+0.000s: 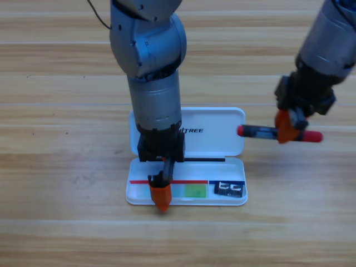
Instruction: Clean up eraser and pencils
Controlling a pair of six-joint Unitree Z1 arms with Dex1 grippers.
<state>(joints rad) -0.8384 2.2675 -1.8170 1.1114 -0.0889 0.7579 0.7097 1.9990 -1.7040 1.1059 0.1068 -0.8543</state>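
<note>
The white case lies open, its lid (219, 119) flat behind the tray (132, 196). In the tray's right compartment sits the eraser (230, 189), a small black block with white marks. A flat green patch shows on the floor of the tray's long compartment, just right of my left gripper (161, 198), which points down into the tray and hides part of the pale blue strip left of the patch. Whether it touches the tray I cannot tell. Right of the lid, my right gripper (286, 130) is shut on the black pencil with red ends (258, 132), holding it level above the table.
The left arm's grey body (150, 67) rises over the case's left half and covers part of the lid. Wooden table (67, 222) surrounds the case on all sides.
</note>
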